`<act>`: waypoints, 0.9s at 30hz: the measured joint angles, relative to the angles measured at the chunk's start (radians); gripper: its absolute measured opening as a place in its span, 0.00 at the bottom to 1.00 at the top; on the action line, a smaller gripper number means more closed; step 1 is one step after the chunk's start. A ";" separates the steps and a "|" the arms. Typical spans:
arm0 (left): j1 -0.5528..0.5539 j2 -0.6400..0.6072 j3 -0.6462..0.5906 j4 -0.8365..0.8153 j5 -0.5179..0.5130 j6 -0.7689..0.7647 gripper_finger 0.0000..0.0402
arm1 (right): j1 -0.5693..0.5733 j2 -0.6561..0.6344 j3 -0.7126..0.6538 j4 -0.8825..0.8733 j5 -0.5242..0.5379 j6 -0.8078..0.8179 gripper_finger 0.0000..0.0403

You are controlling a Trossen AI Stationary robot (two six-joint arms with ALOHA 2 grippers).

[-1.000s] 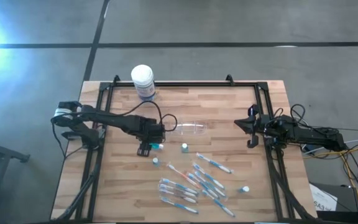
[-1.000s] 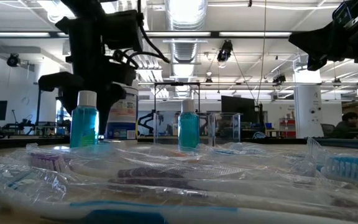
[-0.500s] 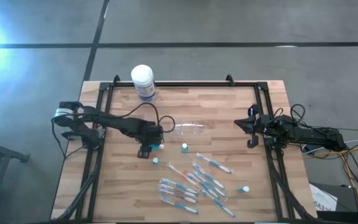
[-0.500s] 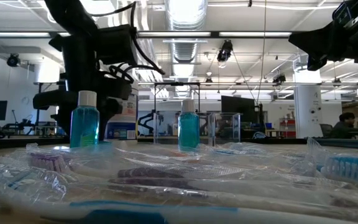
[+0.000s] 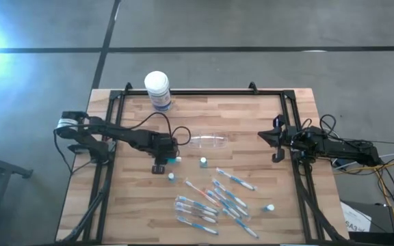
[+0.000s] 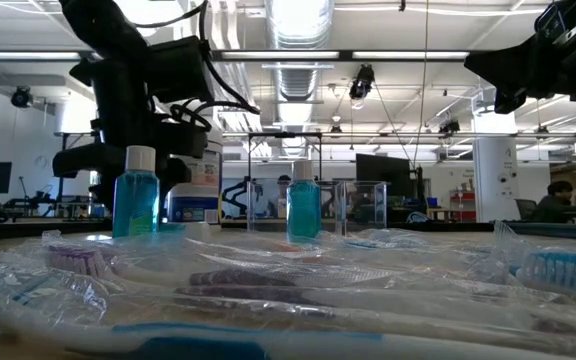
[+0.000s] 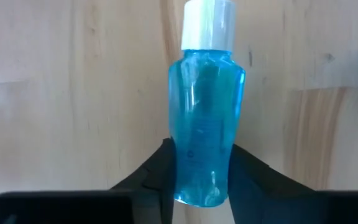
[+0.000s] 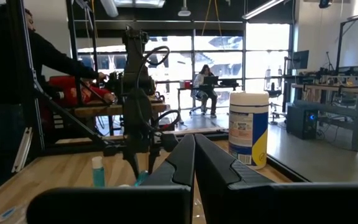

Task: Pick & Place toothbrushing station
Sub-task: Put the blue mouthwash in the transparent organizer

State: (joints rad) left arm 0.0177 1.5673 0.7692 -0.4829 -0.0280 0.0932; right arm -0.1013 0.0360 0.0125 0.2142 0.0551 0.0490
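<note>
At table centre | left hand (image 5: pixel 161 164) grips blue bottle (image 7: pixel 204 130) | right hand (image 5: pixel 277 145) closed

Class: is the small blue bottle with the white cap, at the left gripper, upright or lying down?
Lying down. In the left wrist view the small blue bottle lies on its side on the table; the left gripper has a finger against either side of it.

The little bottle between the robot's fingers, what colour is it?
The little bottle is clear blue with a white cap; the left wrist view shows it best.

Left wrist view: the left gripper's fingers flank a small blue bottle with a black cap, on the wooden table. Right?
Not quite. The small blue bottle between the left gripper's fingers has a white cap, not black; the left wrist view shows it. It is on the wooden table.
</note>
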 joint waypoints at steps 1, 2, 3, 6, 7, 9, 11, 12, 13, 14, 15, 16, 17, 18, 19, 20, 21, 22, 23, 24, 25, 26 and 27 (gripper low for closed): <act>0.000 0.000 0.000 0.008 -0.009 0.000 0.25 | 0.000 0.000 0.000 0.000 0.000 0.000 0.02; 0.000 -0.002 0.000 0.014 -0.018 0.000 0.24 | 0.000 0.000 0.000 0.000 0.000 0.000 0.02; 0.000 -0.005 0.000 0.018 -0.027 0.000 0.24 | 0.000 0.000 0.000 0.000 0.000 0.000 0.02; 0.000 -0.022 -0.002 0.025 -0.056 0.000 0.24 | 0.000 0.000 0.000 0.000 0.000 0.000 0.02; 0.000 -0.034 -0.004 0.024 -0.069 0.000 0.24 | 0.000 0.000 0.000 0.000 0.000 0.000 0.02; 0.001 -0.060 -0.008 0.011 -0.095 0.000 0.23 | 0.000 0.000 0.000 0.000 0.000 0.000 0.02; 0.002 -0.103 -0.006 0.017 -0.113 0.000 0.23 | 0.000 0.000 0.000 0.000 0.000 0.000 0.02; 0.002 -0.128 -0.005 0.023 -0.113 0.000 0.23 | 0.000 0.000 0.000 0.000 0.000 0.000 0.02; 0.001 -0.152 -0.004 0.028 -0.113 0.000 0.23 | 0.000 0.000 0.000 0.000 0.000 0.000 0.02; 0.001 -0.177 -0.004 0.030 -0.112 -0.002 0.23 | 0.000 0.000 0.000 0.000 0.000 0.000 0.02; 0.001 -0.203 -0.005 0.037 -0.112 -0.009 0.23 | 0.000 0.000 0.000 0.000 0.000 -0.001 0.02; 0.001 -0.232 -0.005 0.053 -0.111 -0.016 0.23 | 0.000 0.000 0.000 0.000 0.000 -0.003 0.02; 0.001 -0.263 -0.005 0.078 -0.110 -0.025 0.23 | 0.000 0.000 0.000 0.000 0.000 -0.005 0.02; 0.001 -0.291 -0.005 0.104 -0.110 -0.037 0.23 | 0.000 0.000 0.000 0.000 0.000 -0.008 0.02; 0.001 -0.317 -0.005 0.130 -0.107 -0.046 0.23 | 0.000 0.002 0.000 0.000 0.000 -0.008 0.02; 0.001 -0.339 -0.005 0.155 -0.098 -0.056 0.23 | 0.000 0.005 0.000 0.001 0.000 -0.008 0.02; 0.001 -0.358 -0.005 0.182 -0.084 -0.065 0.23 | 0.000 0.008 0.000 0.002 0.000 -0.008 0.02; 0.001 -0.376 -0.005 0.211 -0.073 -0.072 0.23 | 0.000 0.013 0.000 0.003 0.000 -0.008 0.02; 0.001 -0.389 -0.005 0.238 -0.063 -0.077 0.23 | 0.000 0.016 0.000 0.006 0.000 -0.008 0.02; 0.000 -0.403 -0.005 0.269 -0.055 -0.081 0.23 | 0.000 0.022 0.000 0.015 0.000 -0.008 0.02; 0.000 -0.410 -0.005 0.299 -0.048 -0.084 0.23 | 0.000 0.027 0.000 0.033 0.000 -0.008 0.02; 0.000 -0.414 -0.005 0.326 -0.036 -0.088 0.23 | 0.000 0.034 0.000 0.052 0.000 -0.007 0.02; 0.000 -0.415 -0.005 0.353 -0.031 -0.089 0.23 | 0.000 0.044 0.000 0.077 0.000 -0.007 0.02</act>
State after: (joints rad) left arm 0.0181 1.1526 0.7639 -0.1298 -0.0593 0.0044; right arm -0.1017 0.0804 0.0124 0.2909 0.0547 0.0420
